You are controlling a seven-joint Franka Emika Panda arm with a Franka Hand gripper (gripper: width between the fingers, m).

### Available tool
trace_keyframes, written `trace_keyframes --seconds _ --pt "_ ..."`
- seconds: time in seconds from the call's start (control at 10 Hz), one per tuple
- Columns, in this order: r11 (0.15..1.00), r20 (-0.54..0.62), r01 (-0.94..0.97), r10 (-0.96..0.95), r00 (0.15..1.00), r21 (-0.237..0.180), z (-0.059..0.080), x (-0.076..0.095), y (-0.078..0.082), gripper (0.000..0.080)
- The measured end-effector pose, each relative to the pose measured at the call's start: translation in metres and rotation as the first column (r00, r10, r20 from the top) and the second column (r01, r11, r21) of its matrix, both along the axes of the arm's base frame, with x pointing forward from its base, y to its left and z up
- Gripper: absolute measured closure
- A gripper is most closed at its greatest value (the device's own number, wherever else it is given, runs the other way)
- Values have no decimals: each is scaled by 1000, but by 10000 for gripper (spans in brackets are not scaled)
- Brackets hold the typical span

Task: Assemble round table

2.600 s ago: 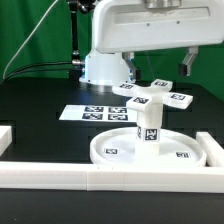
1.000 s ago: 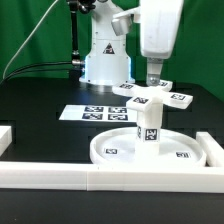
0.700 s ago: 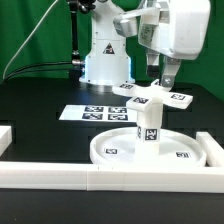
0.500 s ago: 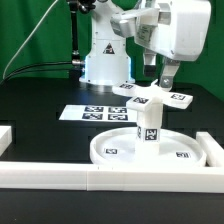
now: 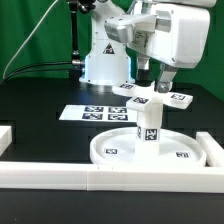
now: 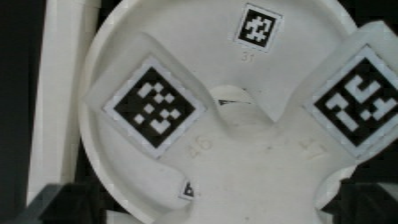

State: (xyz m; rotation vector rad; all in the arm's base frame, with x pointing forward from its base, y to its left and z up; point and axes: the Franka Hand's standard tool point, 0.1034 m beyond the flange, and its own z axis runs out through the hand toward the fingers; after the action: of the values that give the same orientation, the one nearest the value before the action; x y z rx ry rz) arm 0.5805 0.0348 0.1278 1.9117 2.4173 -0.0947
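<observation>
1. Gripper [image 5: 154, 80], upper right of the exterior view: jaws spread and empty, hanging just above the cross-shaped piece [image 5: 152, 97].
2. Cross-shaped piece: it lies flat on top of the upright leg, right of centre in the exterior view, directly beneath the jaws. Its tagged arms run diagonally across the frame. In the wrist view it fills the picture [image 6: 231, 120], with its hub between two tagged arms.
3. Leg [image 5: 148, 125]: it stands upright at the middle of the round disc [image 5: 190, 160], lower centre, just under the cross-shaped piece.
4. Judgement: the coming move is probably a straight descent, with the jaws astride one arm or the hub. The leg's top is close enough to need watching.
</observation>
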Motion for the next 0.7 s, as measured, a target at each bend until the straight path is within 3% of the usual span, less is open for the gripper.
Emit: trace_keyframes --seconds 0.7 --pt "999 -17 42 -42 999 -2 -14 -8 -1 151"
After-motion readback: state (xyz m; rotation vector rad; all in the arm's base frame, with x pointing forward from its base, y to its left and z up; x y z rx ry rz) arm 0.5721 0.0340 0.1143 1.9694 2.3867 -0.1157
